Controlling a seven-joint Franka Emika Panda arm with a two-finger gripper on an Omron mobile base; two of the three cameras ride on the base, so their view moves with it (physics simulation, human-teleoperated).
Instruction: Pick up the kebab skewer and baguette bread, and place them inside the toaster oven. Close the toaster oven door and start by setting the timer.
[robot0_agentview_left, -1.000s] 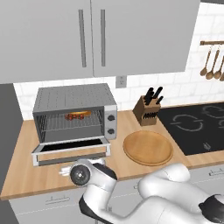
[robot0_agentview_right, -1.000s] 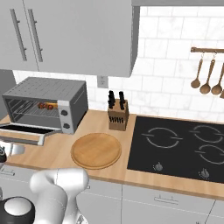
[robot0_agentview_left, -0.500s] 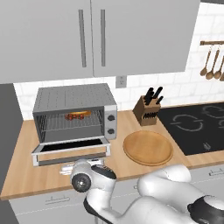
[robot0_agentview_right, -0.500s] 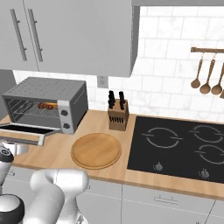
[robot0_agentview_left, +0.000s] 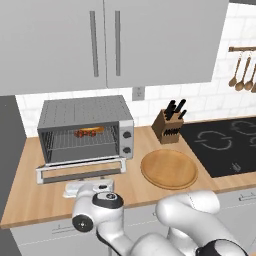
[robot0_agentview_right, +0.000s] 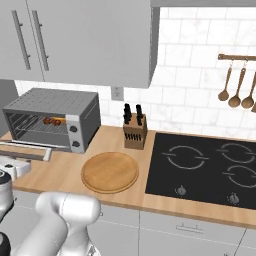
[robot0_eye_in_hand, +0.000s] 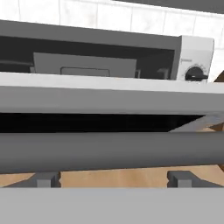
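The silver toaster oven (robot0_agentview_left: 85, 117) stands at the counter's left with its door (robot0_agentview_left: 80, 170) partly raised but still open. On the wire rack inside lie the kebab skewer (robot0_agentview_left: 80, 133) and, beside it, the golden baguette bread (robot0_agentview_left: 93, 130); both also show in the right base view as skewer (robot0_agentview_right: 48, 120) and bread (robot0_agentview_right: 58, 121). My gripper (robot0_agentview_left: 90, 187) hangs low at the door's front edge. In the hand view the gripper (robot0_eye_in_hand: 112, 179) is open, its fingertips (robot0_eye_in_hand: 43, 178) wide apart just under the door's bar handle (robot0_eye_in_hand: 109, 151). A dark knob (robot0_eye_in_hand: 195, 75) shows at the upper right.
A round wooden plate (robot0_agentview_left: 169, 168) lies right of the oven. A knife block (robot0_agentview_left: 170, 127) stands behind it at the wall. The black cooktop (robot0_agentview_right: 210, 167) takes up the counter's right end, with utensils (robot0_agentview_right: 237, 90) hanging above.
My arm has sunk lower in front of the open door, tilting the hand up beneath the bar handle, and the door has risen partway. The oven, food and plate have not moved.
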